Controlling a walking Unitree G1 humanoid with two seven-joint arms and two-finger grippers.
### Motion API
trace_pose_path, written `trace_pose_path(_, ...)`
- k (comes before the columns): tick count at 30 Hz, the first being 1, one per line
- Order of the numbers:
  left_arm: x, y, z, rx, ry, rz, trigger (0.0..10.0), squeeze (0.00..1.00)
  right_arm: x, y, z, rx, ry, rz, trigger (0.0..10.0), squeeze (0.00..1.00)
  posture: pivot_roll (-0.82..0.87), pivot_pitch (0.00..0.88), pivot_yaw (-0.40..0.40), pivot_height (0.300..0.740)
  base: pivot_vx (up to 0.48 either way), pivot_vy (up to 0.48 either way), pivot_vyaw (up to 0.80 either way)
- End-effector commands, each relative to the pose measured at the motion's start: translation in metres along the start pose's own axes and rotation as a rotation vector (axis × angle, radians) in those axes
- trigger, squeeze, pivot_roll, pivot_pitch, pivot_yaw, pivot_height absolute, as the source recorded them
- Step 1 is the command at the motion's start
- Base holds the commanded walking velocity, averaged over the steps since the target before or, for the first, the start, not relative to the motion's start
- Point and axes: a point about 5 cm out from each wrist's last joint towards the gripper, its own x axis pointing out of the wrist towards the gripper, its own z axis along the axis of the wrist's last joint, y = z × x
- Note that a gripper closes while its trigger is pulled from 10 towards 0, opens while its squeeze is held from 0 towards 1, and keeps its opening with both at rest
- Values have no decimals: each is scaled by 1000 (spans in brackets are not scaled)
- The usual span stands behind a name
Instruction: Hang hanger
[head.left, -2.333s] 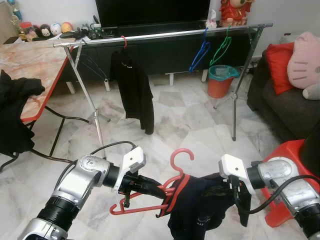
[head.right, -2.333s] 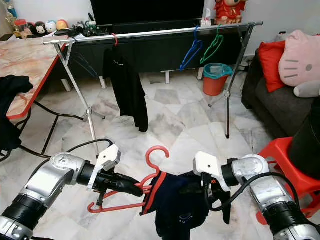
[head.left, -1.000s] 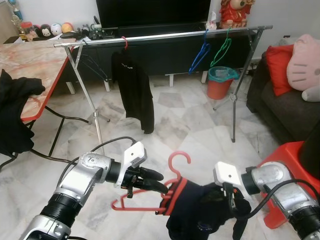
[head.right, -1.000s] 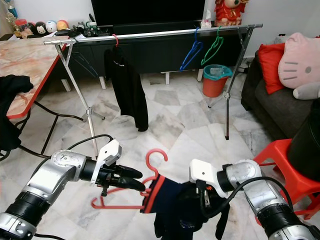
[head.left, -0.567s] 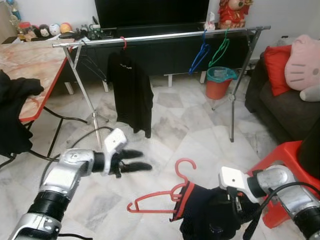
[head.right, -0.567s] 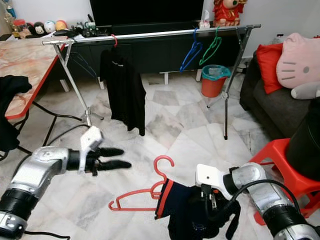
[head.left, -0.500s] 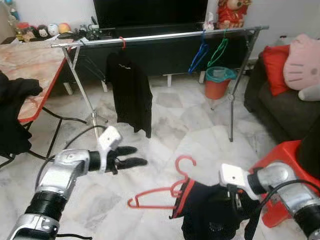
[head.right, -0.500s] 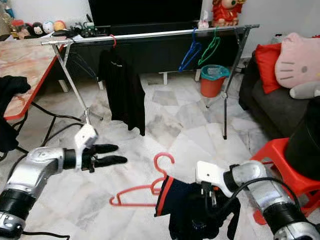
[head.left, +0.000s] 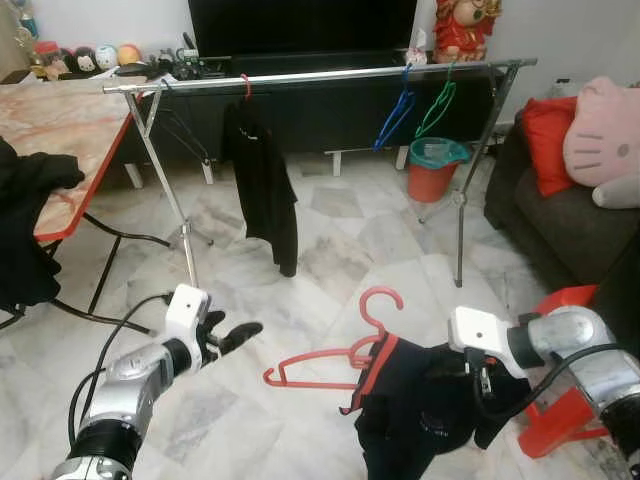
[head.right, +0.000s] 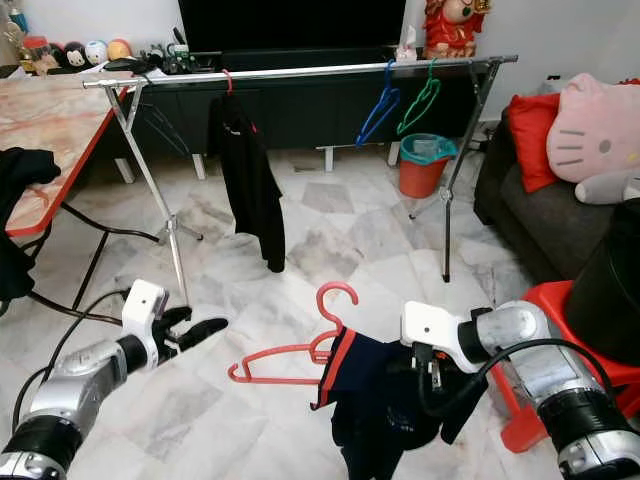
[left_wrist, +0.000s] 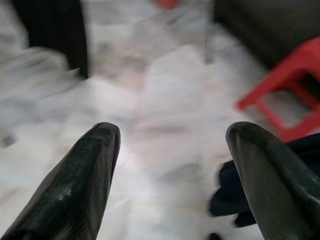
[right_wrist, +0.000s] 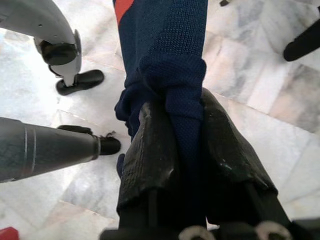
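— Where do the jaws stand?

— The right gripper (right_wrist: 176, 145) is pinched tight on a fold of the dark navy knitted garment with a red collar band (head.left: 415, 405); the cloth is squeezed between its two black fingers (right_wrist: 150, 150) and hangs down below them. The left gripper (left_wrist: 172, 165) has its fingers spread wide with nothing between them, low on the near left above the pale marble floor (head.left: 340, 240).

— And the hanger?

— The red plastic hanger (head.left: 335, 365) sits in the garment's neck, hook up, its free arm sticking out to the left, between the two grippers and apart from the left one.

— What lies beyond?

— Far across the floor stands a long chrome clothes rail on crossed legs (head.left: 320, 75). A black garment on a red hanger (head.left: 262, 180) hangs toward its left, a blue empty hanger (head.left: 392, 110) and a green empty hanger (head.left: 437, 105) toward its right. A red plastic stool (head.left: 560, 400) is just right of the right arm, and an orange bin (head.left: 432, 165) stands behind the rail.
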Motion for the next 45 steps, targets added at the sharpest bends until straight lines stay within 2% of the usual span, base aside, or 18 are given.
trace_pose_path(1, -4, 11, -9, 10, 30, 107, 10000, 0, -15, -14, 17, -67, -32, -61, 0, 0, -151, 0, -14, 740, 0, 0, 0)
trace_pose_path(3, -6, 13, -17, 8, 52, 153, 10000, 0, -19, -17, 20, -82, -29, -71, 0, 0, -151, 0, -14, 740, 0, 0, 0)
trace_pose_path(6, -5, 11, -22, 18, 63, 160, 10000, 0, -20, -18, 24, -87, -45, -73, 0, 0, -154, 0, -12, 740, 0, 0, 0)
trace_pose_path(7, -3, 3, -30, 19, 81, 116, 10000, 0, -21, -20, 28, -103, -58, -80, 0, 0, -156, 0, -12, 740, 0, 0, 0)
trace_pose_path(8, -3, 3, -30, 19, 81, 116, 10000, 0, -21, -20, 28, -103, -58, -80, 0, 0, -156, 0, -12, 740, 0, 0, 0)
trace_pose_path(9, 0, -6, -34, 24, 86, 55, 10000, 0, -22, -21, 32, -116, -67, -84, 0, 0, -159, 0, -13, 740, 0, 0, 0)
trace_pose_path(13, 6, -25, -36, 126, 73, -81, 10000, 0, -21, -23, 44, -143, -106, -78, 0, 0, -159, 0, -15, 740, 0, 0, 0)
trace_pose_path(15, 12, -35, -32, 100, 37, -139, 10000, 0, -20, -26, 54, -171, -124, -85, 0, 0, -161, 0, -17, 740, 0, 0, 0)
trace_pose_path(20, 16, -45, -28, 86, -10, -192, 10000, 0, -22, -32, 62, -197, -129, -108, 0, 0, -162, 0, -18, 740, 0, 0, 0)
trace_pose_path(22, 17, -50, -30, 116, -20, -219, 10000, 0, -24, -37, 68, -210, -139, -128, 0, 0, -167, 0, -20, 740, 0, 0, 0)
trace_pose_path(25, 19, -55, -29, 109, -48, -224, 10000, 0, -28, -45, 83, -227, -188, -182, 0, 0, -168, 0, -24, 740, 0, 0, 0)
trace_pose_path(31, 21, -58, -29, 104, -59, -229, 10000, 0, -27, -49, 91, -221, -230, -202, 0, 0, -169, 0, -29, 740, 0, 0, 0)
trace_pose_path(41, 29, -61, -18, 113, -99, -205, 10000, 0, -18, -44, 103, -234, -275, -154, 0, 0, -173, 0, -34, 740, 0, 0, 0)
trace_pose_path(45, 31, -63, -15, 85, -115, -218, 10000, 0, -18, -45, 106, -234, -279, -153, 0, 0, -177, 0, -36, 740, 0, 0, 0)
